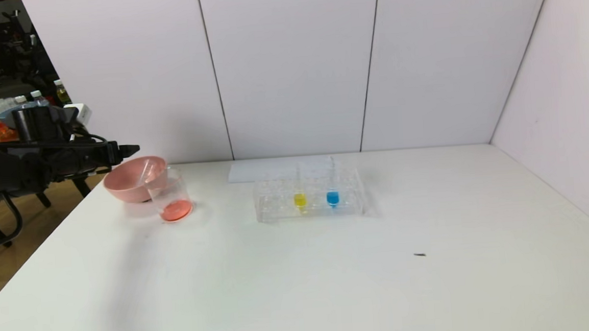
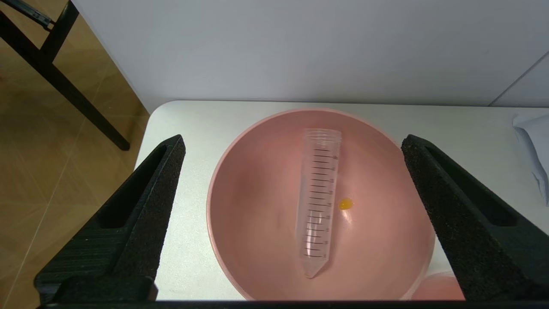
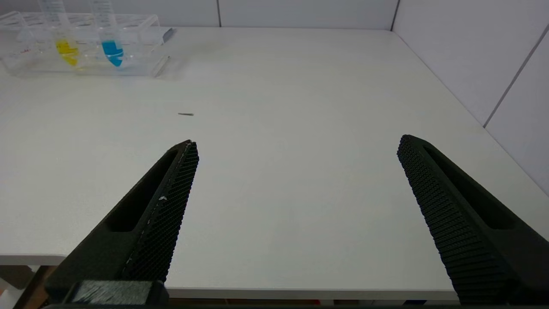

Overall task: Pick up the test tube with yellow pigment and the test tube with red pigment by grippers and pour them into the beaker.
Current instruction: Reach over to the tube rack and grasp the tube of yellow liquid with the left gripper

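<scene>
The test tube with yellow pigment stands upright in the clear rack, and also shows in the right wrist view. No tube holding red pigment shows. An empty clear graduated tube lies in the pink bowl. The beaker stands against the bowl with red-orange liquid at its bottom. My left gripper is open and empty, above the bowl at the table's far left. My right gripper is open and empty over the table's front edge.
A blue-liquid tube stands beside the yellow one in the rack. A small orange drop lies in the bowl. A white sheet lies behind the rack. A dark speck lies right of centre. White walls close the back and right.
</scene>
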Controlling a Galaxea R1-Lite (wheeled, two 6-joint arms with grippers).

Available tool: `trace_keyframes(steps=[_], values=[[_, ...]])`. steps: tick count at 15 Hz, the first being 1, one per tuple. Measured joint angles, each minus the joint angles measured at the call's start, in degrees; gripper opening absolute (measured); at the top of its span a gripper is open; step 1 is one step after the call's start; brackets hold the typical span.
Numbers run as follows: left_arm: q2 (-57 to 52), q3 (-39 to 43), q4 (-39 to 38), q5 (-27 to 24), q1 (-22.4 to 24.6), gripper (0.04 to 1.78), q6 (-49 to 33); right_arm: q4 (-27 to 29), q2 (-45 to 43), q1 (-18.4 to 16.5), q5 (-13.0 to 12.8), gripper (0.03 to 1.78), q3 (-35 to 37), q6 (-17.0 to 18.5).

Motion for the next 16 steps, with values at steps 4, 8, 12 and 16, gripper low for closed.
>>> trace_keyframes(steps=[4, 8, 12, 16], values=[[-2.6, 2.4, 0.1, 0.0, -0.9, 1.76, 0.5, 0.0, 0.0, 0.0, 0.0, 1.7, 0.0, 0.0], [-5.5, 5.2, 0.0, -0.1, -2.0, 1.76, 0.6, 0.0, 0.0, 0.0, 0.0, 1.7, 0.0, 0.0], [-11.3, 9.7, 0.1, 0.0, -2.9, 1.76, 0.6, 0.0, 0.0, 0.0, 0.0, 1.7, 0.0, 0.0], [-18.4, 15.1, 0.4, 0.1, -4.8, 1.76, 0.5, 0.0, 0.0, 0.0, 0.0, 1.7, 0.0, 0.0]])
